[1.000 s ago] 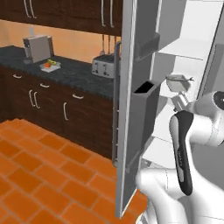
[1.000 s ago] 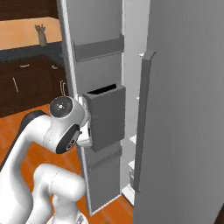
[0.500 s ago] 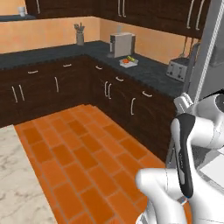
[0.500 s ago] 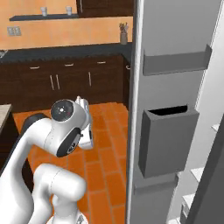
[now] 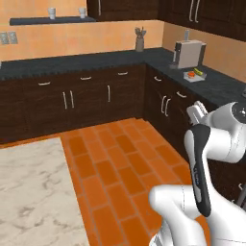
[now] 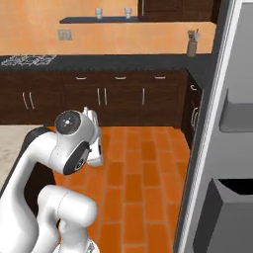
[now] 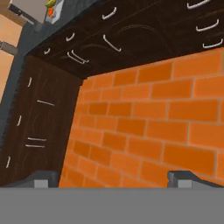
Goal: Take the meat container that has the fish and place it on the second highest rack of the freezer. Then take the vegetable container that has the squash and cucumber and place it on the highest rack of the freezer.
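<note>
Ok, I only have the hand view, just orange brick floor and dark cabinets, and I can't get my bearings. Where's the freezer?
Observer: The tall grey freezer door stands open at the right edge of the right base view, with a grey door bin low on its inner side.
Operator: What's on the far wall?
Observer: A dark wall shelf holding two small pale cups.
Operator: And off to the left?
Observer: A pale marbled surface fills the lower left of the left base view.
</note>
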### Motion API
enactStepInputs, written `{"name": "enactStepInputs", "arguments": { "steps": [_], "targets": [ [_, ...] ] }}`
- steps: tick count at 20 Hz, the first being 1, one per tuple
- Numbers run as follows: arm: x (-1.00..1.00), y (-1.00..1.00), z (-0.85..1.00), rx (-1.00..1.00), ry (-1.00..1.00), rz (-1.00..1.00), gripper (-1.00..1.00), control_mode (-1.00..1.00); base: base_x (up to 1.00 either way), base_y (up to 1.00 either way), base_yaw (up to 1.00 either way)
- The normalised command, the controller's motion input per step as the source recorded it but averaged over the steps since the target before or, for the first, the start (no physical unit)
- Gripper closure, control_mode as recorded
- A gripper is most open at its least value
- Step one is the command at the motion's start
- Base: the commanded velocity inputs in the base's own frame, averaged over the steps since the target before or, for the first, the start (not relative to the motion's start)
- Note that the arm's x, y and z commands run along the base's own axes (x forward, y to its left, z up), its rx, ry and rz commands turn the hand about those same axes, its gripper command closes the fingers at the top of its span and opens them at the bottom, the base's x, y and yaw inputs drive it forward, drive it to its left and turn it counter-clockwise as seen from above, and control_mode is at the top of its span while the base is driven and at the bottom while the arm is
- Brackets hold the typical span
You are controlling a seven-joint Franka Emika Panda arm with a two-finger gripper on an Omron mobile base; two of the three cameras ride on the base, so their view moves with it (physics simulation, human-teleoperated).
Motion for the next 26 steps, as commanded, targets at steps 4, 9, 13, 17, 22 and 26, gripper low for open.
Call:
{"name": "enactStepInputs", "arguments": {
  "steps": [4, 9, 13, 17, 22, 26],
  "targets": [
    [0.00, 0.00, 0.00, 0.00, 0.00, 0.00, -1.00, 1.00, 1.00, 0.00, 0.02],
    [0.00, 0.00, 0.00, 0.00, 0.00, 0.00, -1.00, 1.00, 1.00, 0.00, -0.26],
    [0.00, 0.00, 0.00, 0.00, 0.00, 0.00, -1.00, 1.00, 0.99, 0.00, -0.44],
    [0.00, 0.00, 0.00, 0.00, 0.00, 0.00, -1.00, 1.00, 0.89, 0.00, -0.49],
    [0.00, 0.00, 0.00, 0.00, 0.00, 0.00, -1.00, 1.00, 0.79, 0.00, -0.52],
    [0.00, 0.00, 0.00, 0.00, 0.00, 0.00, -1.00, 1.00, 0.80, 0.00, -0.58]
  ]
}}
